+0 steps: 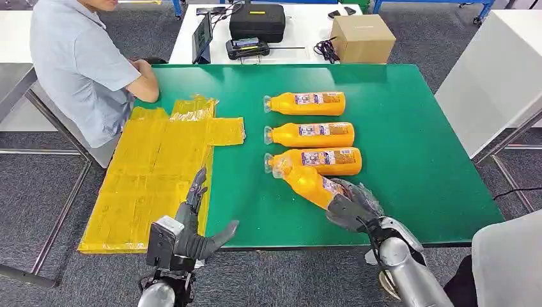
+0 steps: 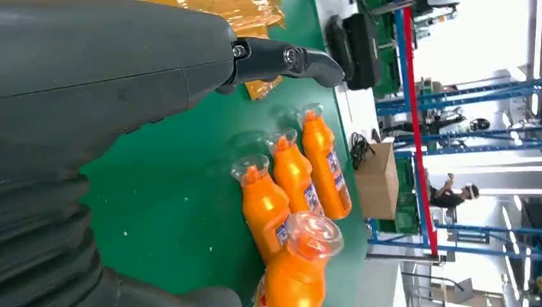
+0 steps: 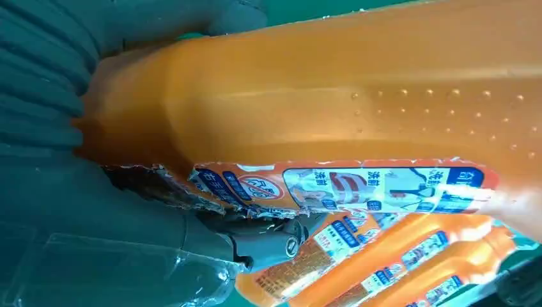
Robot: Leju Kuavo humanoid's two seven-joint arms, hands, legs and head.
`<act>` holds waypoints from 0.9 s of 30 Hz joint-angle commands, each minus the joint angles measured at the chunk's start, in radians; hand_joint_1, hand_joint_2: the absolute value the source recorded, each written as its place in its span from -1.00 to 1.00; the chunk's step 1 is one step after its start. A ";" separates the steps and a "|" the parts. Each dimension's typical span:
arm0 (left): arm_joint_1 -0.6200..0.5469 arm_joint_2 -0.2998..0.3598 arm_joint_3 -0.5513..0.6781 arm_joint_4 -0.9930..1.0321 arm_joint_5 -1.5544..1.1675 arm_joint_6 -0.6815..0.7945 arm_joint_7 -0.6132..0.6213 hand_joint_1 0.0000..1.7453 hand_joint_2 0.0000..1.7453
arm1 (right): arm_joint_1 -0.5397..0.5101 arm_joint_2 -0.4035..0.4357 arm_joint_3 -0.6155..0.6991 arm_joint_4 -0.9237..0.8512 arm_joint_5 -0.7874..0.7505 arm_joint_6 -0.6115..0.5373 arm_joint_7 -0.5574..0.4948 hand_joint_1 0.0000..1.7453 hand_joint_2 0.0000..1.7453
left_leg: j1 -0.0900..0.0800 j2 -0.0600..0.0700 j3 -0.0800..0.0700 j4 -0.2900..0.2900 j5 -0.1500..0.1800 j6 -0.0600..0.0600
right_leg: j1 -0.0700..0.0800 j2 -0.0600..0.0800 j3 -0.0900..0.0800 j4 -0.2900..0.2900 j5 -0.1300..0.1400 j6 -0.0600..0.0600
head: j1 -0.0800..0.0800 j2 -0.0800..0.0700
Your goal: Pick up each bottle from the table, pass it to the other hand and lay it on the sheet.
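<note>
Three orange bottles lie side by side on the green table (image 1: 415, 128), caps to the left: the far bottle (image 1: 307, 103), the middle bottle (image 1: 311, 134) and the near bottle (image 1: 319, 160). My right hand (image 1: 351, 204) grips the base of a fourth orange bottle (image 1: 308, 183), tilted with its clear cap up and left over the near bottle. In the right wrist view this held bottle (image 3: 358, 109) is close up with its label. My left hand (image 1: 198, 224) hangs open at the table's front edge, beside the yellow sheet (image 1: 153, 173). The left wrist view shows the held bottle's cap (image 2: 312, 235).
A person in a grey shirt (image 1: 83, 64) sits at the table's left corner, forearm near the sheet's far end. Behind the green table stands a white table with a black case (image 1: 257, 21), a cardboard box (image 1: 362, 38) and cables. A white surface (image 1: 498, 77) flanks the right.
</note>
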 commanded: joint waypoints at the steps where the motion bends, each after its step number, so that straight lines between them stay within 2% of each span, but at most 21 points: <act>1: -0.045 -0.014 0.018 0.121 0.110 0.012 -0.009 -1.00 1.00 | -0.015 0.024 -0.002 -0.006 -0.066 0.021 -0.019 1.00 1.00 | 0.000 -0.001 0.001 -0.001 0.000 -0.001 | 0.000 -0.001 0.001 -0.001 0.000 -0.001 | 0.000 0.000; 8: -0.060 -0.002 -0.010 0.210 0.192 -0.068 -0.002 -1.00 1.00 | -0.060 0.045 0.067 -0.042 -0.095 0.035 -0.058 1.00 1.00 | 0.000 0.002 -0.003 0.000 0.000 -0.002 | 0.000 0.001 -0.002 0.000 0.000 -0.002 | 0.000 0.000; 19: -0.067 0.006 -0.021 0.226 0.205 -0.093 0.010 -1.00 1.00 | -0.066 0.040 0.077 -0.031 -0.109 0.039 -0.071 1.00 1.00 | 0.000 0.000 -0.009 0.000 0.000 -0.002 | 0.000 0.000 -0.007 0.000 -0.001 -0.002 | 0.000 0.000; 24: -0.092 0.017 -0.054 0.324 0.244 -0.148 0.015 -1.00 1.00 | -0.106 0.058 0.118 0.002 -0.140 0.044 -0.093 1.00 1.00 | 0.000 0.002 -0.010 -0.001 0.000 -0.002 | 0.000 0.002 -0.008 0.000 -0.001 -0.003 | 0.000 0.000; 25: -0.088 -0.011 -0.041 0.322 0.265 -0.161 0.014 -1.00 1.00 | -0.110 0.057 0.121 0.005 -0.155 0.050 -0.101 1.00 1.00 | 0.000 0.001 -0.012 -0.001 0.000 -0.001 | 0.000 0.002 -0.010 0.000 0.000 -0.002 | 0.000 0.000; 27: -0.085 -0.014 -0.062 0.314 0.272 -0.172 0.037 -1.00 1.00 | -0.115 0.055 0.124 0.009 -0.169 0.055 -0.110 1.00 1.00 | 0.000 0.001 -0.010 0.000 -0.001 -0.002 | 0.000 0.001 -0.008 0.001 -0.001 -0.003 | 0.000 0.000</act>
